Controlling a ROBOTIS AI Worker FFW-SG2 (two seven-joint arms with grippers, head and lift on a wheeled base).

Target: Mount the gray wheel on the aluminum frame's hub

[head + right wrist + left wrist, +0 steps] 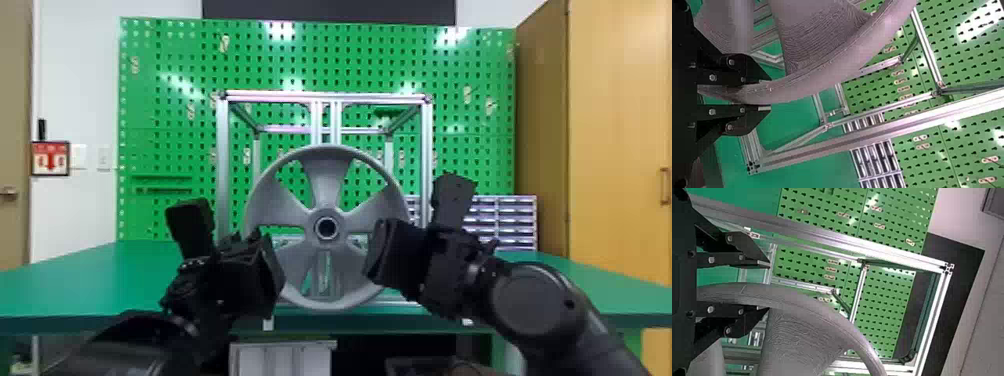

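Observation:
The gray wheel (327,180) stands upright before the aluminum frame (223,165), its round center hole facing the head camera; the frame's hub is hidden behind it. At the wheel's lower left side is my left gripper (274,267), and my right gripper (377,255) is at its right side. In the left wrist view, the wheel (793,340) has its rim between the open fingers of my left gripper (769,286), with a gap beside one finger. In the right wrist view, my right gripper (768,95) is shut on the rim of the wheel (817,84).
The frame stands on a green table (90,275), with a green pegboard (170,120) behind it. A rack of small drawers (505,220) sits at the back right, near a wooden cabinet (615,125). Frame posts rise close behind the wheel on both sides.

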